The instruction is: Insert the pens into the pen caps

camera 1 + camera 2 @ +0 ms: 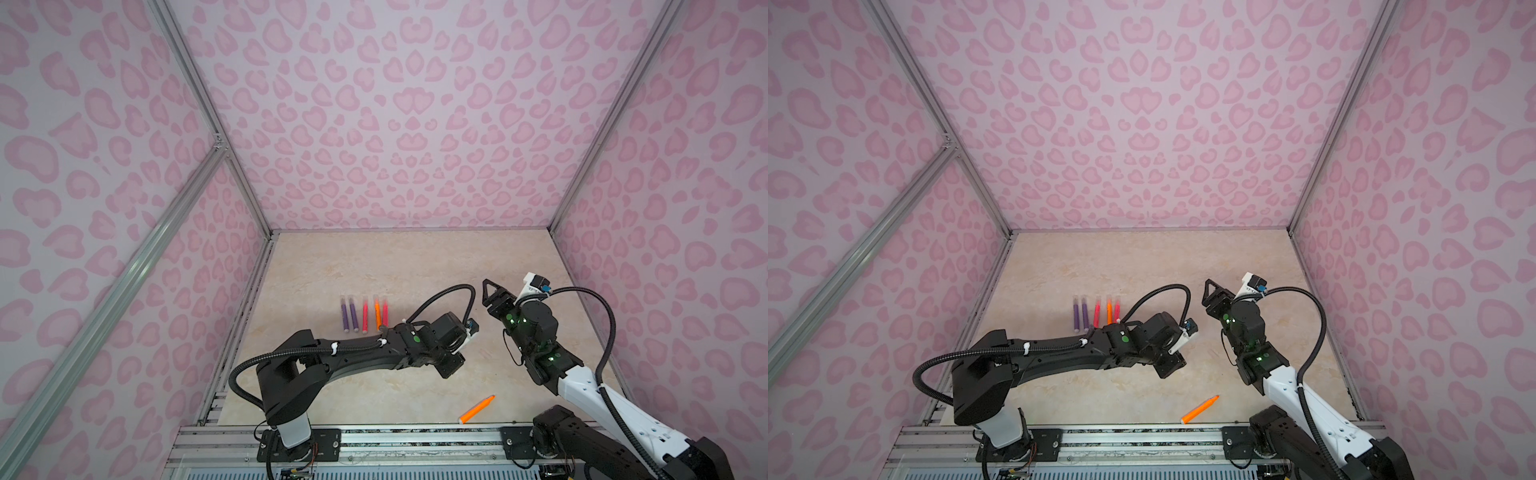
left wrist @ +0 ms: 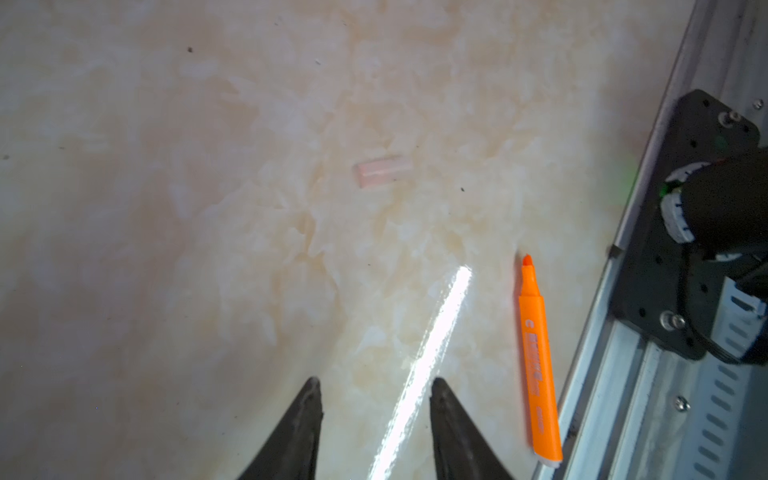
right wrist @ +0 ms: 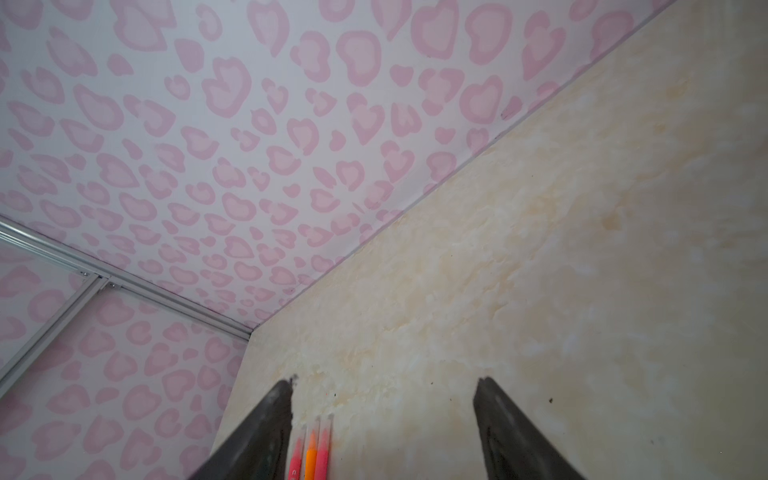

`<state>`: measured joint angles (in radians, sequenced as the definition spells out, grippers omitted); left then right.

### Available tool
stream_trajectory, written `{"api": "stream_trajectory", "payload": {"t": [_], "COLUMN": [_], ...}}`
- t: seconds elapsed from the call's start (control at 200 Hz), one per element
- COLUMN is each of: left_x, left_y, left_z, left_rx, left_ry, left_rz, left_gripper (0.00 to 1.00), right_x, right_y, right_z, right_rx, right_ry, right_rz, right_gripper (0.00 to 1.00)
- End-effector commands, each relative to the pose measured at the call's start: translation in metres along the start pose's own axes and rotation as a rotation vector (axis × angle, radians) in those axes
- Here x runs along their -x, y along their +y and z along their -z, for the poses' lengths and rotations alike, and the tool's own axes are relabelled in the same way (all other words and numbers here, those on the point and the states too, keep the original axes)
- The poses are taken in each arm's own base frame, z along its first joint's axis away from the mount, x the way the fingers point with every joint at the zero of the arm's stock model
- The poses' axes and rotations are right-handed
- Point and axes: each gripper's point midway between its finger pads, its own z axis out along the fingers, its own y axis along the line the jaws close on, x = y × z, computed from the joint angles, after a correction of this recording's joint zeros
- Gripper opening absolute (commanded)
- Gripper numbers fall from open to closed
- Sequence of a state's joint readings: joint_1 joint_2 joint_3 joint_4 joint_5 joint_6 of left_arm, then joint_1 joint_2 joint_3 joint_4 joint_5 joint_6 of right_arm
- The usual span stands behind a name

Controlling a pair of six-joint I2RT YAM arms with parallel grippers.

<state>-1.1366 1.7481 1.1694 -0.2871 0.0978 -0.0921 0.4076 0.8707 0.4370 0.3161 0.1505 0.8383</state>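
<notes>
An uncapped orange pen (image 1: 476,409) (image 1: 1199,409) lies near the front edge of the beige table. It also shows in the left wrist view as the orange pen (image 2: 538,361), beside the rail. A clear pen cap (image 2: 384,170) lies alone on the table beyond that pen's tip; I cannot make it out in the top views. My left gripper (image 2: 376,382) hangs over the table, open and empty, short of the cap. Several capped pens (image 1: 365,316) (image 1: 1096,313), purple, pink and orange, lie in a row at mid-left. My right gripper (image 1: 489,291) (image 3: 385,382) is open and empty, right of that row (image 3: 311,453).
An aluminium rail (image 1: 415,436) with black base plates runs along the table's front edge. The right arm's base (image 2: 706,216) stands close to the loose orange pen. Pink-patterned walls (image 1: 395,124) close in the back and both sides.
</notes>
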Motion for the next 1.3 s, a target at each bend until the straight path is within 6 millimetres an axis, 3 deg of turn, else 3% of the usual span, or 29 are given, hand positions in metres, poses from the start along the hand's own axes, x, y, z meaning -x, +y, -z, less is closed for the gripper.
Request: {"api": "stream_trajectory", "payload": {"t": [0.0,0.215,0.53,0.55,0.82,1.085,1.255,1.295], "left_x": [-0.005,-0.017,-0.044,-0.035,-0.051,-0.056,-0.065,-0.066], "left_y": [-0.023,-0.067,-0.090,-0.093,-0.096,-0.097,-0.093,-0.091], "left_z": [-0.009,-0.014,-0.038,-0.038,-0.061,-0.069,-0.077,-0.079], "left_rx": [-0.106,-0.176,-0.156,-0.158,-0.138,-0.104,-0.061,-0.052], "left_ry": [0.032,0.078,0.235,0.221,0.313,0.348,0.386,0.393], "left_rz": [-0.084,-0.214,-0.306,-0.310,-0.331,-0.352,-0.378,-0.380], "left_gripper": [0.45,0.45,0.46,0.46,0.46,0.44,0.37,0.32], "right_x": [0.013,0.041,0.060,0.060,0.063,0.065,0.066,0.066], "right_y": [-0.022,-0.059,-0.103,-0.104,-0.106,-0.104,-0.103,-0.103], "right_z": [0.012,0.033,0.034,0.034,0.040,0.047,0.050,0.051], "right_rx": [-0.081,-0.189,-0.301,-0.302,-0.282,-0.264,-0.257,-0.254], "right_ry": [-0.071,-0.175,-0.165,-0.165,-0.190,-0.218,-0.229,-0.230], "right_rz": [0.005,-0.019,-0.073,-0.079,-0.098,-0.101,-0.106,-0.106], "right_gripper": [0.71,0.71,0.70,0.70,0.70,0.70,0.70,0.70]}}
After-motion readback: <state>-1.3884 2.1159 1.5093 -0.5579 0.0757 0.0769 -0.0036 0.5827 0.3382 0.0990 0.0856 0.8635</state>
